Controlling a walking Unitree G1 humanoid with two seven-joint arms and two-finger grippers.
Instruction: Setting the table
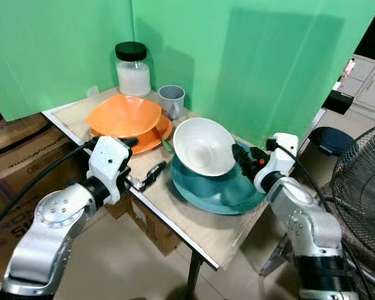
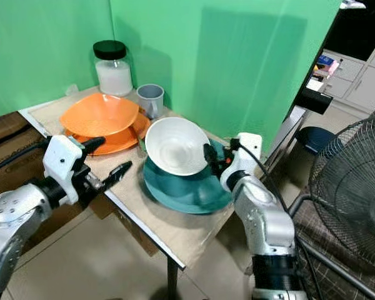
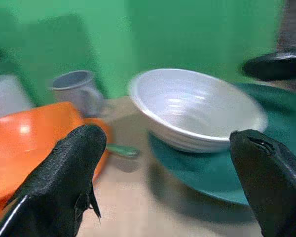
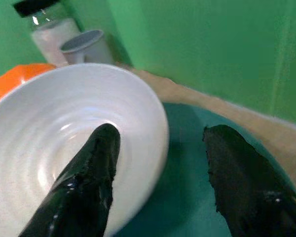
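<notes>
While the head cameras take in the whole table [image 1: 175, 215], the wrist cameras give the close detail. On the tabletop a white bowl [image 1: 203, 147] sits tilted on a teal plate [image 1: 215, 190], its open side turned up toward the robot. The right gripper [image 1: 242, 155] is at the bowl's rim on the robot's right. Its wrist view shows no grip yet: one black finger [image 4: 86, 182] is just beside the white bowl's rim and the other [image 4: 244, 180] hangs farther out over the teal plate, so the fingers are spread with nothing between them.

To the robot's left, an orange bowl [image 1: 125, 115] rests on an orange plate [image 1: 153, 139], with a grey mug [image 1: 171, 100] and a black-lidded jar of white contents [image 1: 132, 70] behind them against the green backdrop [image 1: 256, 56]. A green-handled utensil [image 3: 119, 150], shown clearest in the left wrist view, lies between the orange plate and the teal one.

The left gripper [image 1: 144, 161] hovers at the near table edge, just beside the orange plate, its fingers spread wide and holding nothing. Its wrist view looks between them at the white bowl and catches the right gripper's finger beyond the bowl.

The head views also show cardboard boxes [image 1: 15, 159] under the table's left end and a wire fan [image 1: 362, 187] to the right.
</notes>
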